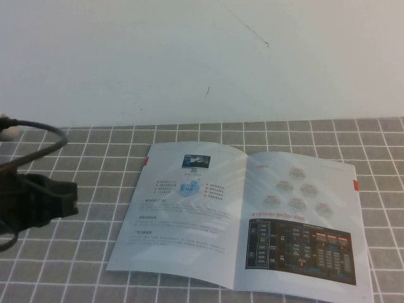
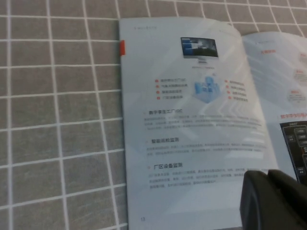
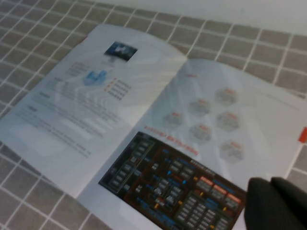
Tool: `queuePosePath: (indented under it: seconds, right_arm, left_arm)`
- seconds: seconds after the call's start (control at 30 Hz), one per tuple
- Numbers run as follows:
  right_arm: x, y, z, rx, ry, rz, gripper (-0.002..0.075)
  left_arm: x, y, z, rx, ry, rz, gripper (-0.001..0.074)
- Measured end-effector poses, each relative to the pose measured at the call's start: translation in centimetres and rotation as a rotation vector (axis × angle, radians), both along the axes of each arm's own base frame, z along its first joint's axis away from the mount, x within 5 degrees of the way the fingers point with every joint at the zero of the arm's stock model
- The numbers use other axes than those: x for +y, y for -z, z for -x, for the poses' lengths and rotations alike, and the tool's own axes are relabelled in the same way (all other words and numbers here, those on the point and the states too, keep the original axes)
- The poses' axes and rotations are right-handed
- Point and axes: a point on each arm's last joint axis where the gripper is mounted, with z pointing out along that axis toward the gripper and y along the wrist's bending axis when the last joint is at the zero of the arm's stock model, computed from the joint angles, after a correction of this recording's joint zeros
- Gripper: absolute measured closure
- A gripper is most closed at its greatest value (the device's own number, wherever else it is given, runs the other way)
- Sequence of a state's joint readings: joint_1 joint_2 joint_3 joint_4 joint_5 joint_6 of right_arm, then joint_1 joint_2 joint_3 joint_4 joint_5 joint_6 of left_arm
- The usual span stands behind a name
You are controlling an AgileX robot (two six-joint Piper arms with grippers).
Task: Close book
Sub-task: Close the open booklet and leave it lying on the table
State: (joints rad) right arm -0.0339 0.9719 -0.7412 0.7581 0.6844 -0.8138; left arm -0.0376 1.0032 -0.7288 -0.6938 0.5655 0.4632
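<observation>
high view: book (image 1: 240, 214) right of left gripper (image 1: 60, 203), near right gripper (image 3: 271, 194); grips unclear.

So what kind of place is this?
Probably a robot test table, not a home: a grid cloth, bare white wall, one open book. The left gripper is left of the book, the right gripper by its right page.

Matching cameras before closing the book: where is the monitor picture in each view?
High view: monitor picture, heading the book's left page.
Left wrist view: heading the page, beyond the text from the left gripper.
Right wrist view: on the far page from the right gripper.
Shared landmark: dark diagram.
</observation>
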Motion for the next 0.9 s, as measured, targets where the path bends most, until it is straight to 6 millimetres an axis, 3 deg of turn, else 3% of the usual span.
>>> queuePosePath:
  seconds: [0.17,0.4,0.7,0.9]
  right_arm:
    - [0.7,4.5,-3.8,0.171,-0.084,0.016,0.0729]
    - [2.7,10.3,-7.3,0.313,-0.123,0.081,0.0729]
    - [3.0,17.5,-9.4,0.478,-0.091,0.154,0.0729]
    - [2.9,18.9,-9.8,0.506,-0.076,0.166,0.0729]
  left_arm:
    - [-0.8,2.5,-3.6,0.098,0.080,0.026,0.0738]
    - [-1.2,7.5,-7.6,0.218,0.132,-0.045,0.0738]
    - [-2.6,11.0,-12.6,0.219,0.157,-0.134,0.0738]
    - [-2.4,12.5,-15.0,0.198,0.108,-0.180,0.0738]
